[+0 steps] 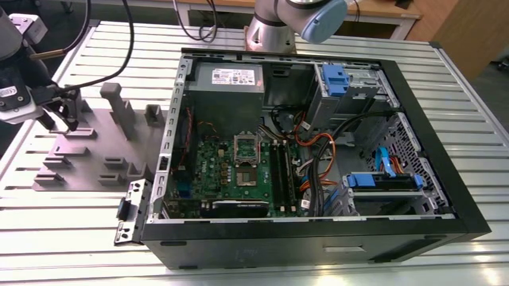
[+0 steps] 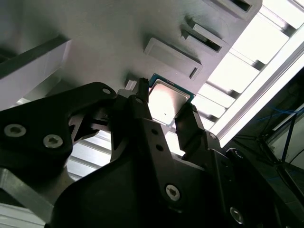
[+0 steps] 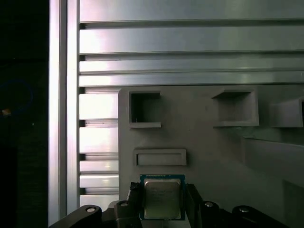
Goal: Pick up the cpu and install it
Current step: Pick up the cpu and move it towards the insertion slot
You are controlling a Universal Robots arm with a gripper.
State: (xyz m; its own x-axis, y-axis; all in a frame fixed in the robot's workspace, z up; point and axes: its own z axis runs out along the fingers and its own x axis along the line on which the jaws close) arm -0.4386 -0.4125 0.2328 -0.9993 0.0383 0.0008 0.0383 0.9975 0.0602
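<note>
Jaws of the black two-fingered gripper (image 2: 165, 101) stand closed in on two opposite edges of the cpu (image 2: 168, 102), a small flat square chip with a silvery-grey metal top and a thin green rim, and seem to clamp it; whether it rests on the surface beneath or hangs free I cannot tell; in the exterior view the gripper (image 1: 65, 123) hangs over the grey plastic fixture plate (image 1: 87, 170) on the slotted aluminium table (image 1: 64, 238), at the exterior view's left, well apart from the open black computer case (image 1: 278, 244); I judge the chip light, rigid and smooth, so a weak pinch may let it slip or tilt; its underside is likely delicate; the rim edges are the place to hold it, level, with modest force.
</note>
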